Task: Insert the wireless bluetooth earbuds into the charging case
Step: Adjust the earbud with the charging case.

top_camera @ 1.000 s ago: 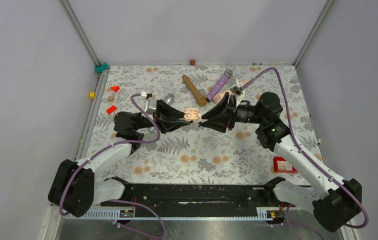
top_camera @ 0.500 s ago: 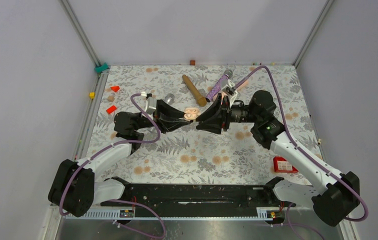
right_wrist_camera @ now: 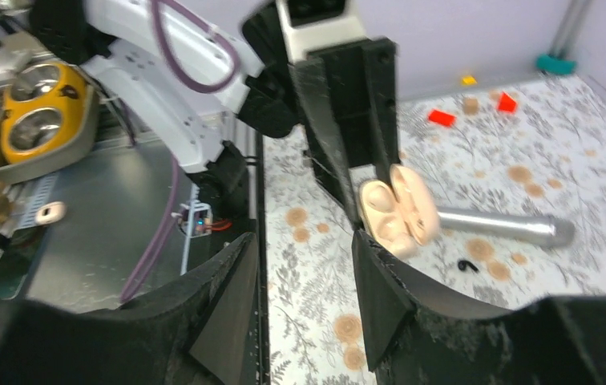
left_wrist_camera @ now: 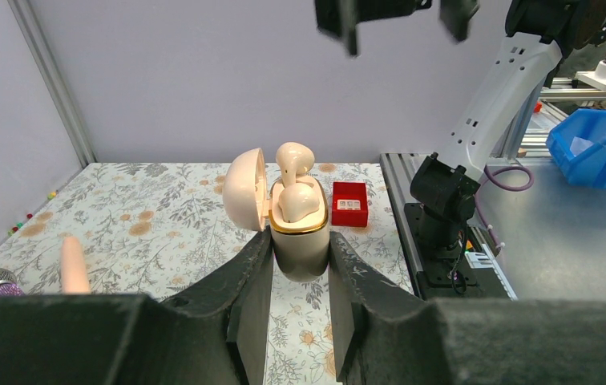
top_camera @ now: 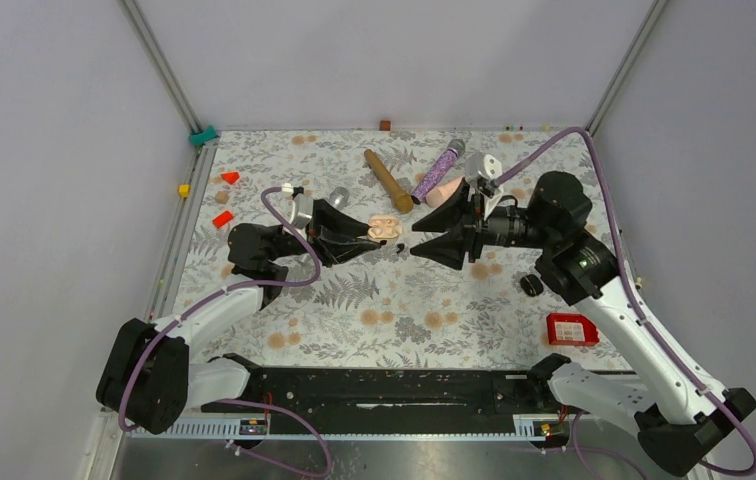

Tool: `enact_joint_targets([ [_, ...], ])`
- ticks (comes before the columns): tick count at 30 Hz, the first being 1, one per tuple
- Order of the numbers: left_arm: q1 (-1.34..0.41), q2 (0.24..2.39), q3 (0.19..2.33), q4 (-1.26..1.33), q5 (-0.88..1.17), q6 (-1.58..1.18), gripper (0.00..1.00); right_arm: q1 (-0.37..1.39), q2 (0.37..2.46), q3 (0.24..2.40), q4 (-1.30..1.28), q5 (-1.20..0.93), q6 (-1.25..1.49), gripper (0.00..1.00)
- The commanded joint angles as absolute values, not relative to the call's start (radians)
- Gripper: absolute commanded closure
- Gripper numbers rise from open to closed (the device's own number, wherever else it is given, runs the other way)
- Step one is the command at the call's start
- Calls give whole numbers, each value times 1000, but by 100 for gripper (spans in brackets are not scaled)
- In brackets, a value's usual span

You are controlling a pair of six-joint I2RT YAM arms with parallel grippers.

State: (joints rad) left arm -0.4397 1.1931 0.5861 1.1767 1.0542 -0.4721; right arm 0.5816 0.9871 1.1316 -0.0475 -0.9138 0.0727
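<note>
**Case gripped, one bud standing proud**

At the left, the left claw (top_camera: pixel 376 235) is clamped on the lower body of the case (left_wrist_camera: pixel 300 250), one finger on each flank. It holds the case upright with the mouth up. That looks deliberate: the grip stays below the gold rim, so the opening is free and the case can't slide while the other arm works from above. Its base hangs well clear of the cloth (top_camera: pixel 354 320).

The lid (left_wrist_camera: pixel 244 188) is swung fully back, out of the way. Inside are two cream buds. The low bud (left_wrist_camera: pixel 298 205) sits down in its pocket. The high bud (left_wrist_camera: pixel 293 156) stands clear above the rim with only its stem in. I'd say it is in place but not seated, and wants a gentle push straight down. A sideways nudge could tip it out.

Just right of the case, a tiny black bit (right_wrist_camera: pixel 466 265) lies loose on the cloth. I can't tell what it is.

Further right, the right claw (top_camera: pixel 412 236) faces the case from near by without touching it. Its jaws are partly apart and nothing is between them. That gap looks about right for coming over the high bud.

Beyond, a wooden stick (top_camera: pixel 387 180) and a purple mic (top_camera: pixel 436 172) lie apart from the work. A black pebble (top_camera: pixel 531 284) and a red box (top_camera: pixel 570 328) sit by the right arm.
</note>
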Motion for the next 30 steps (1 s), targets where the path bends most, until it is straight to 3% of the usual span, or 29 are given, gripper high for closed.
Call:
enact_joint_targets([
  [1,-443,1173,585,1232,1066,-471,100,577,1044,1141,-153,-759,5,45],
  [16,-443,1167,577,1235,1085,-456,100,482,1150,997,350,-968,573,43],
  [30,-443,1172,580,1233,1082,-453,100,482,1184,986,445,-1035,727,44],
])
